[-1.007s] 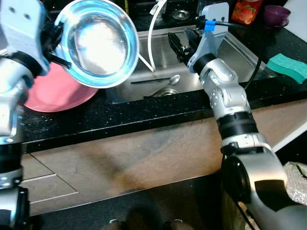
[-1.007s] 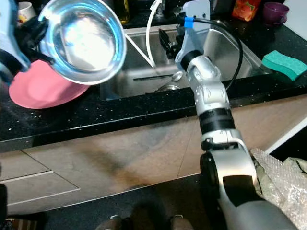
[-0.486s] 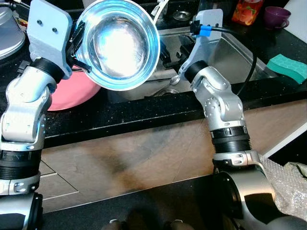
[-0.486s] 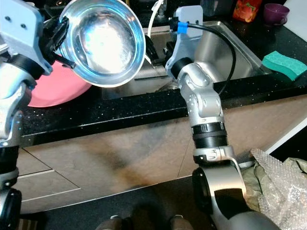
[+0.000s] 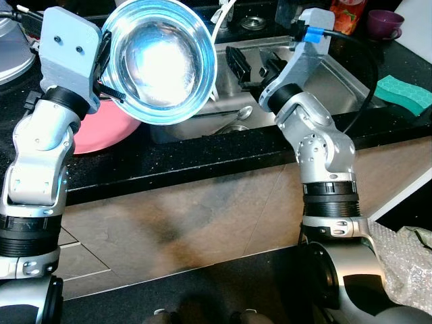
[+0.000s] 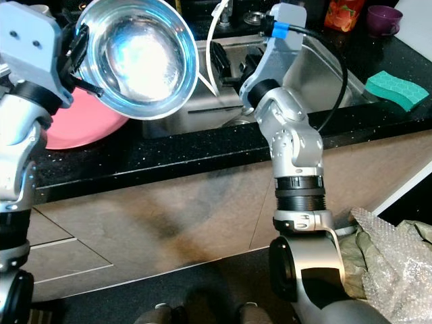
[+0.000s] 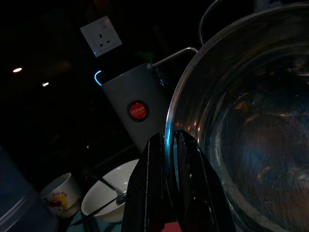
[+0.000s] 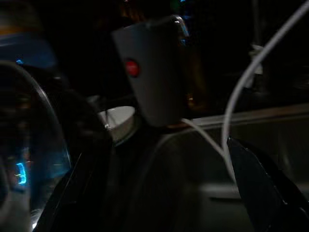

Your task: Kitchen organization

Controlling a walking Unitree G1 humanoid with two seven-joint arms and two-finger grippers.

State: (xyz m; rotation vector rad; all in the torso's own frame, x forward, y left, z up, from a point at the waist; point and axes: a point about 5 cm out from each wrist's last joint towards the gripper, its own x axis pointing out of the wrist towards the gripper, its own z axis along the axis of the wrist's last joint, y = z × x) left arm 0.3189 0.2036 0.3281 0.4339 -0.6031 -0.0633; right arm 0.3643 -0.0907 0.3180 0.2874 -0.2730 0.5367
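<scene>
above the black counter, left of the sink (image 5: 337, 67), a steel bowl (image 5: 158, 59) is held tilted by its rim, pinched between the left gripper (image 7: 166, 159) fingers. over the sink, the right gripper (image 5: 253, 64) is spread wide and empty. a reaching step is judged; gripping the bowl with the right gripper is called for next.
</scene>
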